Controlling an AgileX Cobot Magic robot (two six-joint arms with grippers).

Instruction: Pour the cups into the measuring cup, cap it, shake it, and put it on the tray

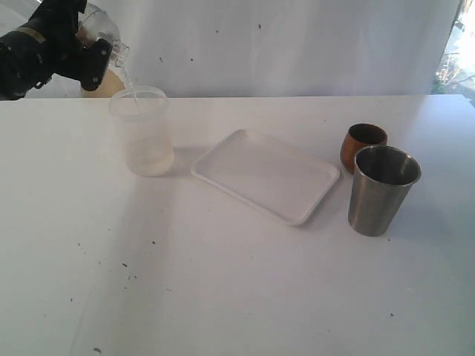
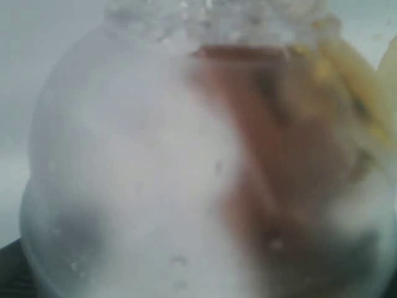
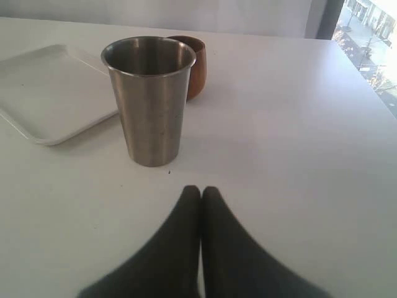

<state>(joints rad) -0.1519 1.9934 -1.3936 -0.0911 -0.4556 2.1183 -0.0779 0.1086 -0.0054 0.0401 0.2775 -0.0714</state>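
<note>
The white table (image 1: 237, 297) carries everything. The tray (image 1: 263, 174) lies near its middle, flat and bare.

Just off the tray's right-hand corner stands the steel tumbler (image 1: 382, 191), upright. It is stiff and will not dent, but its wall is smooth and widens upward, so it will probably slip if pinched lightly. The best hold looks to be across the wall at mid-height. Whether it holds anything does not show.

Left of the tray stands a frosted cup (image 1: 142, 133) with a little pale liquid in the bottom.

Above it, farther from the tray, a clear container (image 1: 104, 33) hangs tilted, sending a thin stream (image 1: 131, 87) into the frosted cup. It may be one of the cups to be poured out, but no marks can be read. It looks thin-walled and springy, so a hard squeeze would likely bend it.

The wooden cup (image 1: 361, 144) sits just behind the tumbler, very close; whether they touch I cannot tell. It looks small, rounded and light, with a less slippery skin.

The left gripper (image 1: 89, 55) has its jaws clamped on the clear container. The right gripper (image 3: 200, 189) is held well above the table in front of the tumbler, jaws pressed together and empty.
</note>
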